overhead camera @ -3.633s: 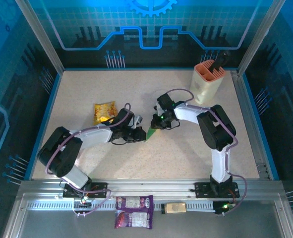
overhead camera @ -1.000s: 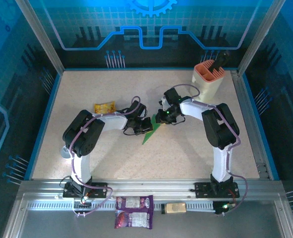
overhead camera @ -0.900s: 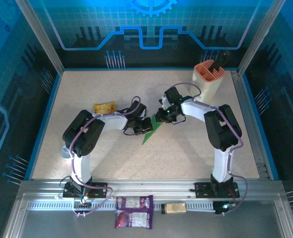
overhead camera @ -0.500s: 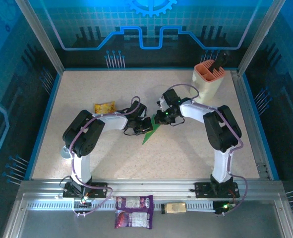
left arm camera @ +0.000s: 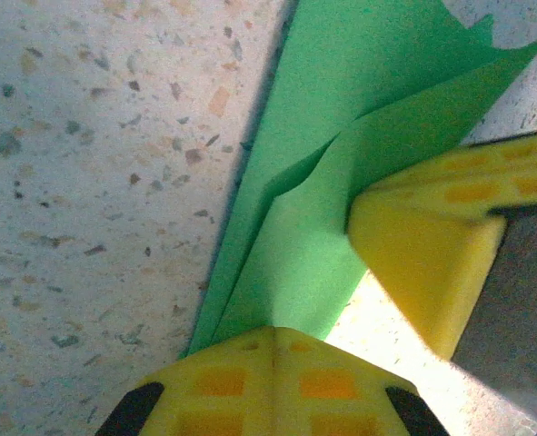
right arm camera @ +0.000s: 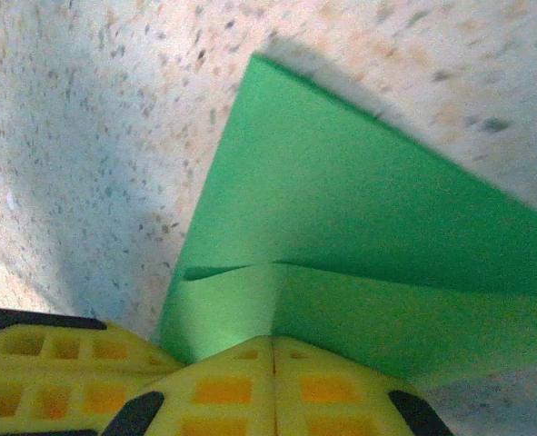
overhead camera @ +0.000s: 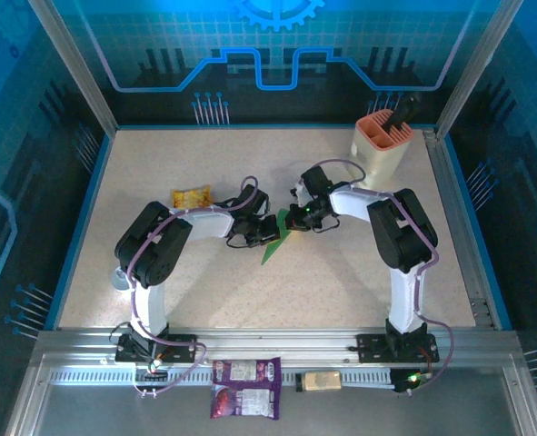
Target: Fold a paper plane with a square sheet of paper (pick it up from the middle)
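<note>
Green sheet (overhead camera: pixel 273 247), creased to a narrow wedge, one item. From above: it lies on the speckled tabletop (overhead camera: pixel 341 272) between my two grippers, one end at the fingertips and the other running back toward my bases. My left gripper (overhead camera: pixel 268 231) and my right gripper (overhead camera: pixel 293 219) meet tip to tip over it, just beside each other. Yellow snack packet (overhead camera: pixel 192 196): flat, well apart on the outer side of my left gripper. Cream tub with orange rim (overhead camera: pixel 380 145): upright, beyond my right gripper, with a dark tool standing in it. Left wrist view: my yellow fingertips are pressed together with the sheet's (left arm camera: pixel 341 182) folded layers running in under them, so that hand is clamped on the paper. A yellow finger of my right gripper (left arm camera: pixel 422 259) sits just to the side, against the sheet's edge. Right wrist view: the fingertips are closed seam to seam. The sheet (right arm camera: pixel 359 245) fans out ahead, and the edge of its folded flap runs crosswise just ahead of the seam. My left gripper's finger (right arm camera: pixel 41 363) lies close alongside.
</note>
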Available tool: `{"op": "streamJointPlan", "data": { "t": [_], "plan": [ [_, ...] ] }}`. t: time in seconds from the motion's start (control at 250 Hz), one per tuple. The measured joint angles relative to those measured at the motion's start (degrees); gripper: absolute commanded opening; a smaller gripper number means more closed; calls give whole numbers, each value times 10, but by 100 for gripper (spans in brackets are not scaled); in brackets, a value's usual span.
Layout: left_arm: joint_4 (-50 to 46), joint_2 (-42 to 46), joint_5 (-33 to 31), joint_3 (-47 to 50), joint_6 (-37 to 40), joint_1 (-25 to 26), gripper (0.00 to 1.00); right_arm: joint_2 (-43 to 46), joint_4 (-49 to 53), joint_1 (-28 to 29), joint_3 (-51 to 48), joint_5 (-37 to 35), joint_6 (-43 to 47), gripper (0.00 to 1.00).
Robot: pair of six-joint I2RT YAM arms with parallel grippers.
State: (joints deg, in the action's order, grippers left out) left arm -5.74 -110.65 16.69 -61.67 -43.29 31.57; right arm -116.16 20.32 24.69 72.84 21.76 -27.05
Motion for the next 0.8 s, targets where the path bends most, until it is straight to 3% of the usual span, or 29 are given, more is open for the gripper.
{"op": "streamJointPlan", "data": {
  "t": [0.348, 0.799],
  "plan": [
    [27, 3, 2, 17, 17, 0, 0, -21, -31, -43, 9, 38, -48, 10],
    [28, 3, 3, 17, 28, 0, 0, -35, -82, -74, 30, -12, -70, 11]
  ]
}}
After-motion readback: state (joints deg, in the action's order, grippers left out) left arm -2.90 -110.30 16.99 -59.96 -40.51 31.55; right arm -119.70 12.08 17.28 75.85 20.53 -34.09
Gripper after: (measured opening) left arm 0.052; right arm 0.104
